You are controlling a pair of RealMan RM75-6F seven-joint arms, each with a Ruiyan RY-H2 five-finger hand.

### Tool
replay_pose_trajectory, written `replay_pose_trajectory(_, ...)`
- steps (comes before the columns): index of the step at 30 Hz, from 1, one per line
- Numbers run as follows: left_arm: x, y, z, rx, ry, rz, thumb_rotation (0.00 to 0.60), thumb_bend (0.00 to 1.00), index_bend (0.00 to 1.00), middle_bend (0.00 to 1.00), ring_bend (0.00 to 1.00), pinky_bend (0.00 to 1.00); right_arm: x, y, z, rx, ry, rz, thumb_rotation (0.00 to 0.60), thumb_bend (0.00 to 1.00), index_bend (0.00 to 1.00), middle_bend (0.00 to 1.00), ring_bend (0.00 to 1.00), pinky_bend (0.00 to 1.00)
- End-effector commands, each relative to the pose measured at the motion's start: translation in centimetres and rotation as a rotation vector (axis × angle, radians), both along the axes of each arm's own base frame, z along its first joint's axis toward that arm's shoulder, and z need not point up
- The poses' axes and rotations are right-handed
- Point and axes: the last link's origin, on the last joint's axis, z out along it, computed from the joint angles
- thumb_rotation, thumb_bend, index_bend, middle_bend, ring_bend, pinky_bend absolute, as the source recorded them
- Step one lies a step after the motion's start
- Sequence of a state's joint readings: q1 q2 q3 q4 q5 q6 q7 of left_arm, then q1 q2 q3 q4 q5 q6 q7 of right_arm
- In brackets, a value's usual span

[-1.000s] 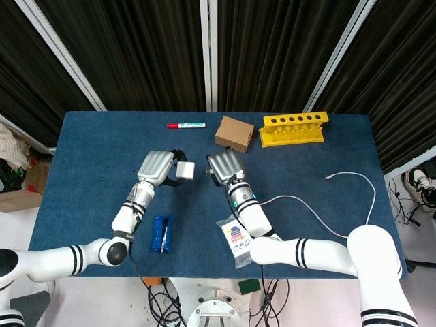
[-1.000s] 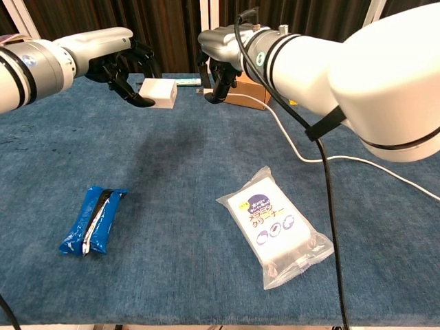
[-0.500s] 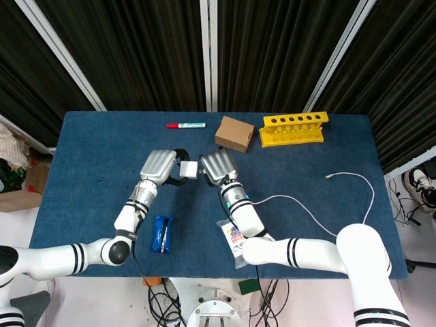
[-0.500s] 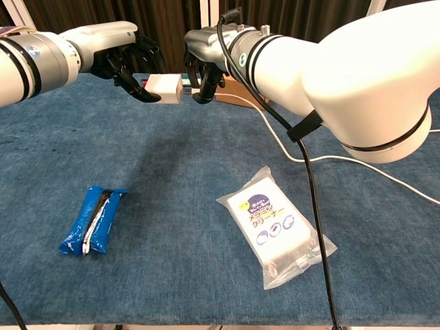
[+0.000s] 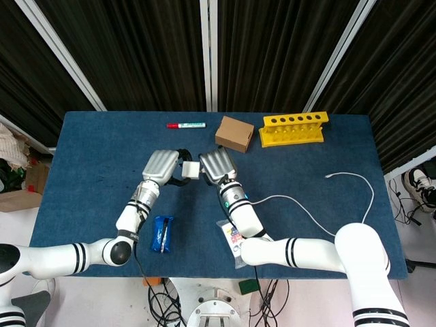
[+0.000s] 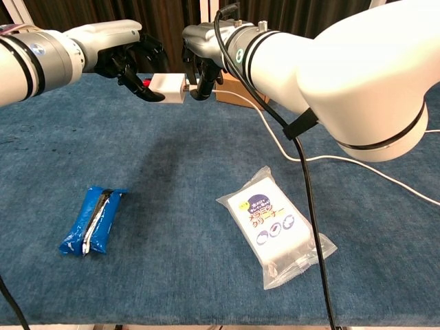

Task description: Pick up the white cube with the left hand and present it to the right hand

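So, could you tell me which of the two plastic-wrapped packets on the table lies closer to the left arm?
The blue packet does: it lies beside the left forearm, dark blue and narrow. The clear packet, with a white printed label, lies under the right arm instead.

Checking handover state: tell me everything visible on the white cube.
The white cube is a small plain block with smooth matte faces and no markings. It is held in the air above the blue tablecloth, sitting roughly level. The left hand grips it with dark fingers from its left side. The right hand is right against its other side; whether those fingers actually touch it cannot be told.
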State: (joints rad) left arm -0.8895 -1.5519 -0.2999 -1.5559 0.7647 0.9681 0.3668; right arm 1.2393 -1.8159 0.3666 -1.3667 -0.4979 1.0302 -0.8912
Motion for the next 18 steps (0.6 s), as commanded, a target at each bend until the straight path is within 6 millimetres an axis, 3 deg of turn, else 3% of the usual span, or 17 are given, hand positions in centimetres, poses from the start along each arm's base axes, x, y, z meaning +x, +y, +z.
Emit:
replay_pose_trajectory(1, 0.14, 0.0, 0.01, 0.0, -0.002, -0.002, 0.6, 0.37, 0.61, 0.54, 0.78, 1.0, 0.04, 0.01, -0.02, 0.0, -0.001, 0.0, 0.6, 0.77, 0.64, 0.62, 0.54, 0.4)
replay_pose_trajectory(18, 0.7, 0.1, -0.24, 0.002, 0.048, -0.019, 0.6, 0.37, 0.61, 0.54, 0.78, 1.0, 0.5, -0.07, -0.26, -0.005, -0.006, -0.011, 0.6, 0.77, 0.64, 0.62, 0.55, 0.41)
